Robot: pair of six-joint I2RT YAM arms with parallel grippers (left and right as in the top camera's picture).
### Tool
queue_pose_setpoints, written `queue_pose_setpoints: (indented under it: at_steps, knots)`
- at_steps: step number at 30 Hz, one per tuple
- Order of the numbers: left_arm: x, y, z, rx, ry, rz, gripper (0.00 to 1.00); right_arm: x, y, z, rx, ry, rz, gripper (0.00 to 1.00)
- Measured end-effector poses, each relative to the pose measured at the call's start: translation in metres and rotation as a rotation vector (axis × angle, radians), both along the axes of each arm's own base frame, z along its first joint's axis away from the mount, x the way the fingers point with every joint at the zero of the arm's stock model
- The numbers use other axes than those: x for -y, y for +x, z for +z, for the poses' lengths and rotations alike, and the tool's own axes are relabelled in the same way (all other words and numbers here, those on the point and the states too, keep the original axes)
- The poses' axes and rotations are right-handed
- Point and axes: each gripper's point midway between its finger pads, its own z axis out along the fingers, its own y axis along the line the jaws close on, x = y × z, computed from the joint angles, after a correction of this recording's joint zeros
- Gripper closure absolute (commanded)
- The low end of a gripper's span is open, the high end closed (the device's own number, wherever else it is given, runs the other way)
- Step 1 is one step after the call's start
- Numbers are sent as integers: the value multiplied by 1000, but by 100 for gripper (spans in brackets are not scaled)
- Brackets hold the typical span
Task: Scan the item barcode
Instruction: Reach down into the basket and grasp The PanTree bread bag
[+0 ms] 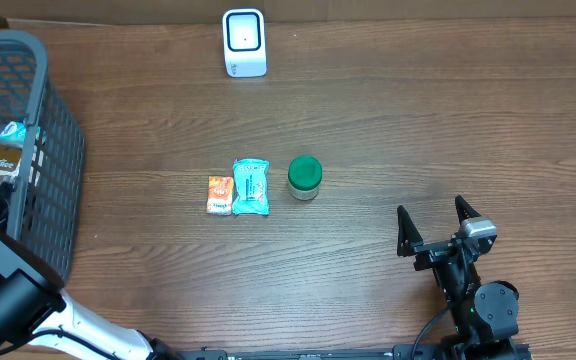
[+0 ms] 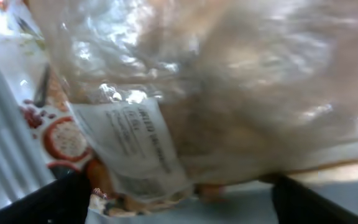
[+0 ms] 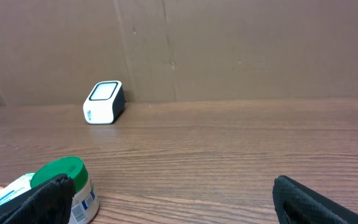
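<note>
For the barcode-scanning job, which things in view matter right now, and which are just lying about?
In the job: white scanner; grey basket; clear labelled bag in front of the left fingers.
Lying about for now: orange packet; teal packet; green-lidded jar; right fingers, open and empty.

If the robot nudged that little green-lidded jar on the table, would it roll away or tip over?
Probably neither: the jar stands upright and looks squat, so it should slide on the table. Its round body would likely roll only if knocked over. It looks rigid, not squashy.
</note>
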Motion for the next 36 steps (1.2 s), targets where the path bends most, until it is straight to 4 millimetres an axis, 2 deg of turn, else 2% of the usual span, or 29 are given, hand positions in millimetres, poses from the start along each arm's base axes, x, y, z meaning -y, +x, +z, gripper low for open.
queue_pose_setpoints:
  at_steps: [3, 8, 10, 15, 22, 31, 36]
  knots:
    - [-2, 13, 16, 29, -26, -44, 2, 0, 0, 0, 0, -1, 0, 0]
    - [-26, 47, 62, 111, 65, -197, 2, 0, 0, 0, 0, 0, 0, 0]
    - [-31, 58, 71, 121, 105, -292, 3, 0, 0, 0, 1, -1, 0, 0]
    - [-34, 69, 72, 107, 148, -453, 0, 0, 0, 0, 0, 0, 0, 0]
    - [-34, 69, 56, 17, 174, -730, 0, 0, 0, 0, 1, -1, 0, 0]
    - [-45, 82, 60, -13, 256, -900, 1, 0, 0, 0, 0, -1, 0, 0]
    - [-41, 82, 31, -32, 195, -948, 1, 0, 0, 0, 0, 0, 0, 0]
